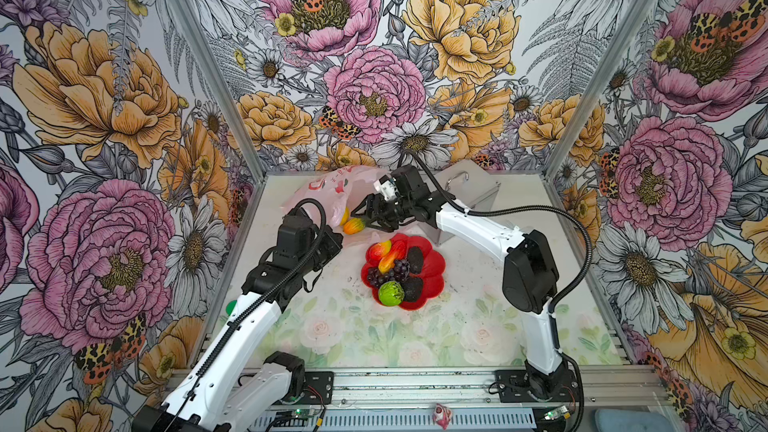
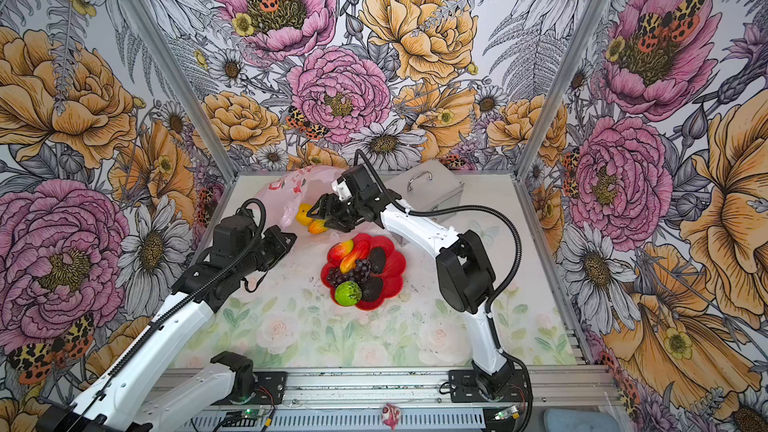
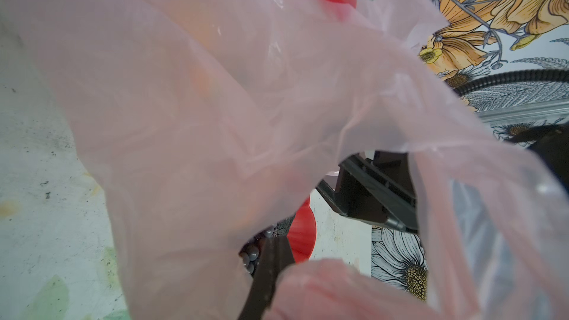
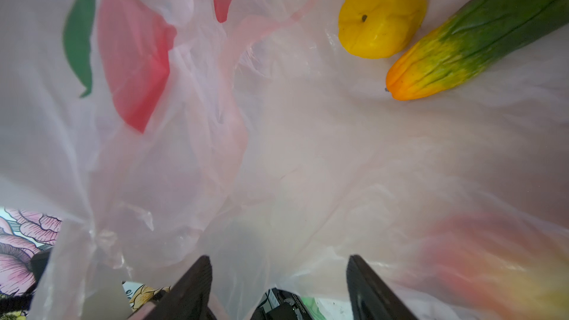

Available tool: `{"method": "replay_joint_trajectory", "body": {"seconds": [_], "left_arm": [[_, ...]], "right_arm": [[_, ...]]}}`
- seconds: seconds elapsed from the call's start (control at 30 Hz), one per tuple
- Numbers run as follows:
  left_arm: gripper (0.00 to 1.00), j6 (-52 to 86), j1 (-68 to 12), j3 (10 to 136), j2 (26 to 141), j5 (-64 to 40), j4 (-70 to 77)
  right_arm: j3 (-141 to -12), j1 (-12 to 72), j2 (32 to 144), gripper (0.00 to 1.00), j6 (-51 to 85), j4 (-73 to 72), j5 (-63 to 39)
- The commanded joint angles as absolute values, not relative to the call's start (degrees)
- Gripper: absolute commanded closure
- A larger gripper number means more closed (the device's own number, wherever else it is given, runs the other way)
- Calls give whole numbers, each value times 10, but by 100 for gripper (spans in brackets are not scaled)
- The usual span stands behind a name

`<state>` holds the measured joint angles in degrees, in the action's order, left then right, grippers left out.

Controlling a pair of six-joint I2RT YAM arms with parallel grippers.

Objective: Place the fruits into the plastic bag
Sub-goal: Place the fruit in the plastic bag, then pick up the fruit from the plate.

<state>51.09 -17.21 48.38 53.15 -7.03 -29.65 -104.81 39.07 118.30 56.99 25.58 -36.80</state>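
**right tool open at the bag mouth, left tool holding the film**

the plastic bag lies at the far edge of the surface, towards its far left corner, its mouth facing the centre. the left tool is closed on the bag's film, which is bunched at its fingers. the right tool is at the mouth with its jaws apart and nothing between them. the lemon and the long green-orange fruit touch each other on the film, just beyond its fingertips. the red dish, near the middle of the surface, holds two mangoes, the grape bunch, the lime and two dark fruits. the dish's far rim lies just beside the right tool. the metal case stands at the far edge, behind the right forearm. the near half of the surface lies open between the arm bases.
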Motion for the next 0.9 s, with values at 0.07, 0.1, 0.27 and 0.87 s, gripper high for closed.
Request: {"method": "replay_joint_trajectory", "body": {"seconds": [0.07,0.1,0.27,0.87], "left_arm": [[100,517,-166,472,518,-81,-282],[100,517,-166,470,517,-80,-282],[100,520,-166,468,513,-79,-281],[100,521,-166,463,505,-81,-282]], "right_arm": [[-1015,385,1130,28,512,292,-378],[-1009,385,1126,28,507,298,-379],[-987,384,1104,27,472,324,-388],[-891,391,1020,1,299,445,-322]]}}
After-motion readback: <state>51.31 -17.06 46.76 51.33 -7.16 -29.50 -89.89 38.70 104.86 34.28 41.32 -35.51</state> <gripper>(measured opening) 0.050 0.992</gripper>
